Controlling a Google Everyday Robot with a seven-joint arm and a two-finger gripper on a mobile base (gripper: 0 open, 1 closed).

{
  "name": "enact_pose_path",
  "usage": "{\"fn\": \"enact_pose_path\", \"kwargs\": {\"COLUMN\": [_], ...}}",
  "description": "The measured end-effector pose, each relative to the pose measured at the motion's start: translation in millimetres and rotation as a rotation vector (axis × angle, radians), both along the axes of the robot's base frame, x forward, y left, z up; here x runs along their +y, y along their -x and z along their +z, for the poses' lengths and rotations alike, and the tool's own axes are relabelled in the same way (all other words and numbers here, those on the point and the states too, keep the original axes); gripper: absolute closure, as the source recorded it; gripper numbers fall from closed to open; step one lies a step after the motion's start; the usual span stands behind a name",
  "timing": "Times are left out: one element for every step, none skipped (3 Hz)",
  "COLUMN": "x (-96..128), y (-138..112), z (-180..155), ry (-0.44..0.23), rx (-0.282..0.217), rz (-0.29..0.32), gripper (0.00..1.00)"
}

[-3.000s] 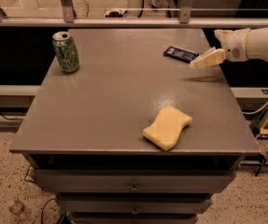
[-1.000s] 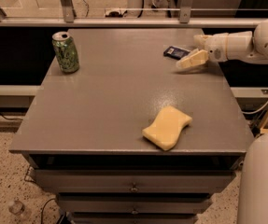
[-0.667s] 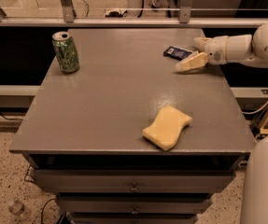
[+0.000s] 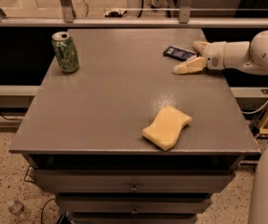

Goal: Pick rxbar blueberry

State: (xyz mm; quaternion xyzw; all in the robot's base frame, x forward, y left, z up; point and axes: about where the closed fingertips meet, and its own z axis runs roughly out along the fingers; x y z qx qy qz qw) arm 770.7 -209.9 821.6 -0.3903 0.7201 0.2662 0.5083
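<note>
The rxbar blueberry point(image 4: 180, 53) is a small flat dark blue bar lying at the far right of the grey table point(image 4: 110, 101). My gripper point(image 4: 193, 56) reaches in from the right at table height, open, with one pale finger point(image 4: 188, 66) in front of the bar and the other finger point(image 4: 200, 45) behind it to the right. The bar lies between the two fingers, near their tips. Nothing is held.
A green can point(image 4: 65, 52) stands upright at the far left of the table. A yellow sponge point(image 4: 167, 127) lies near the front edge, right of centre. A rail and glass panel run behind the table. Drawers sit below the tabletop.
The gripper has moved left along the table's right side, from beside the bar to straddling it. The bar, can and sponge have not moved.
</note>
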Motion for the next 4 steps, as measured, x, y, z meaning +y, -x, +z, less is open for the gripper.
{"fn": "enact_pose_path", "kwargs": {"x": [1.0,1.1,1.1,1.4], "y": [0.0,-0.1,-0.1,-0.1], "z": [0.1,3.6,7.9,10.3], "ry": [0.000,0.000,0.000,0.000], "rx": [0.002,0.002,0.002,0.002], "rz": [0.001,0.001,0.001,0.002], "gripper": [0.41,0.64,0.88,1.00]}}
